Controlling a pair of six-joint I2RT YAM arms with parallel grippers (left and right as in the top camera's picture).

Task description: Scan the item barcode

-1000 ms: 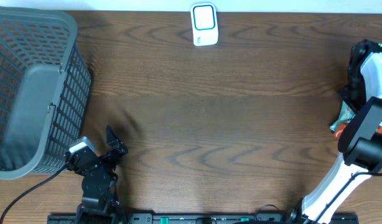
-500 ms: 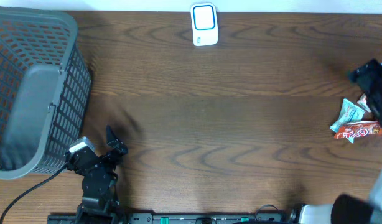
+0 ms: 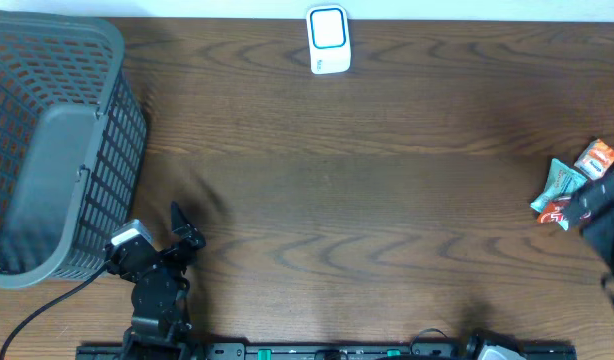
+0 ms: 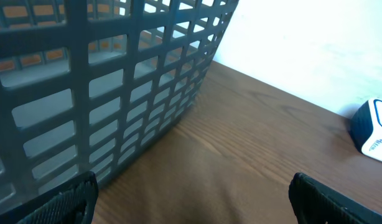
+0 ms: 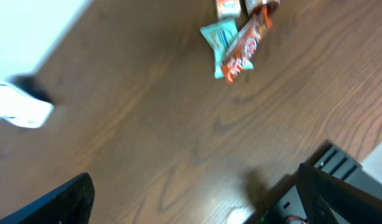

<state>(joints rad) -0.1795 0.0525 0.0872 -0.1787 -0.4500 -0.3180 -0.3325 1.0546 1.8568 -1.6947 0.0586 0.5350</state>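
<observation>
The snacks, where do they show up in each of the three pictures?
Overhead: snacks at the far right edge, about mid-height.
Left wrist: not in it.
Right wrist: snacks at the top, right of centre.
Shared landmark: the white scanner, top centre overhead, right edge in the left wrist view, blurred at the left edge in the right wrist view.

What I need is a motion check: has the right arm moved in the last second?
Yes. Overhead, the right arm has drawn back toward the picture's bottom, farther from the scanner.
</observation>
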